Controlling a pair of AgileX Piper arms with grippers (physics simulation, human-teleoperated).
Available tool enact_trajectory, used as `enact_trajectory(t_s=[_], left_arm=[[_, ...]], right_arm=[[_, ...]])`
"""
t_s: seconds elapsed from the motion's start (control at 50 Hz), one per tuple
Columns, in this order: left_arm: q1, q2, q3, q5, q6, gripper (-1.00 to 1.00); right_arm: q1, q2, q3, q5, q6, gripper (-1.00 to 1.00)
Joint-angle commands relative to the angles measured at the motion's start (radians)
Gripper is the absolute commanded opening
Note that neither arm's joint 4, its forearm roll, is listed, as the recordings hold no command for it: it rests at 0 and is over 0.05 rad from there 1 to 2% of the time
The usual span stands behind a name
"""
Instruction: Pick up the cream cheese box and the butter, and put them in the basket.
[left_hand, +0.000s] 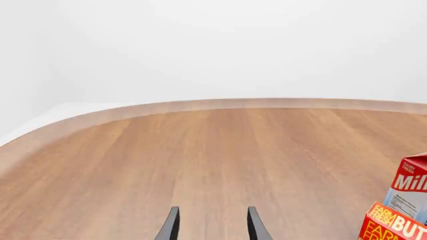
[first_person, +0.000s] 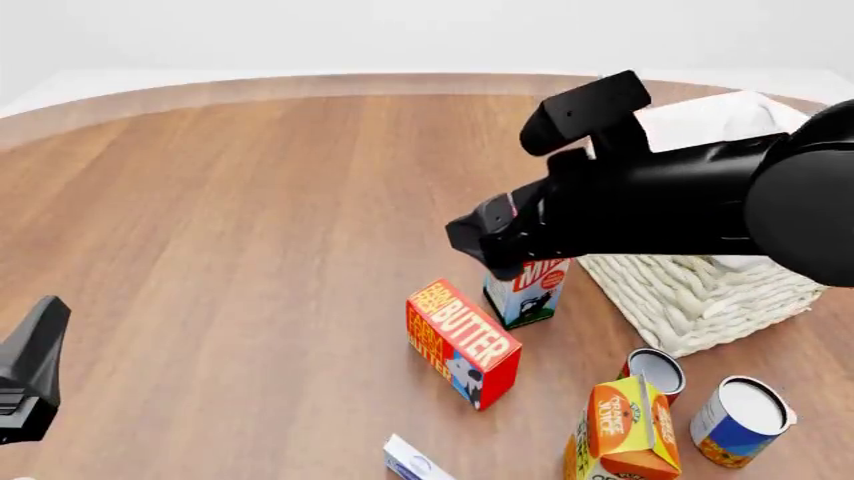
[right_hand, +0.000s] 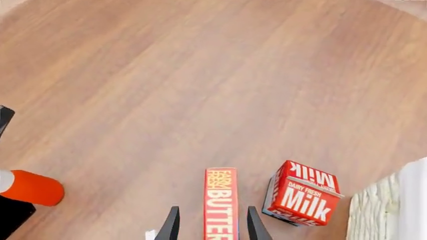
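- The butter (right_hand: 221, 202) lies straight ahead of my right pincer (right_hand: 212, 226), below it, and its long axis runs along the line of the fingers, so the two fingertips straddle its narrow top edge in the right wrist view
- That pincer is spread a little wider than the box's thin side and holds nothing; I judge it is above the box and not yet touching, though I cannot tell the height gap
- My right arm is clearly the nearer one; the left pincer (left_hand: 211, 225) is well apart on the far side of the surface (first_person: 240, 220), parted and empty, with the butter only at the edge of its view
- The butter is a red box with an orange-yellow lettered panel, resting tilted on a long edge in the front view (first_person: 462, 341)
- The milk carton (right_hand: 301, 194) stands just beside the butter, on the basket's side of my pincer, near enough that I judge a finger could clip it on descent
- The basket (first_person: 707, 290) sits beyond the milk, partly hidden by my right arm
- The cream cheese box (first_person: 416, 462) lies nearer me than the butter, cut off by the front view's edge
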Motion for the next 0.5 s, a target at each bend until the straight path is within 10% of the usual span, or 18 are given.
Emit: enact_trajectory(t_s=[0.02, 0.5], left_arm=[[0.000, 0.000, 0.000, 0.000, 0.000, 1.00], [0.000, 0.000, 0.000, 0.000, 0.000, 1.00]], right_arm=[[-0.011, 0.026, 0.050, -0.016, 0.003, 1.00], [-0.039, 0.065, 0.125, -0.073, -0.003, 1.00]])
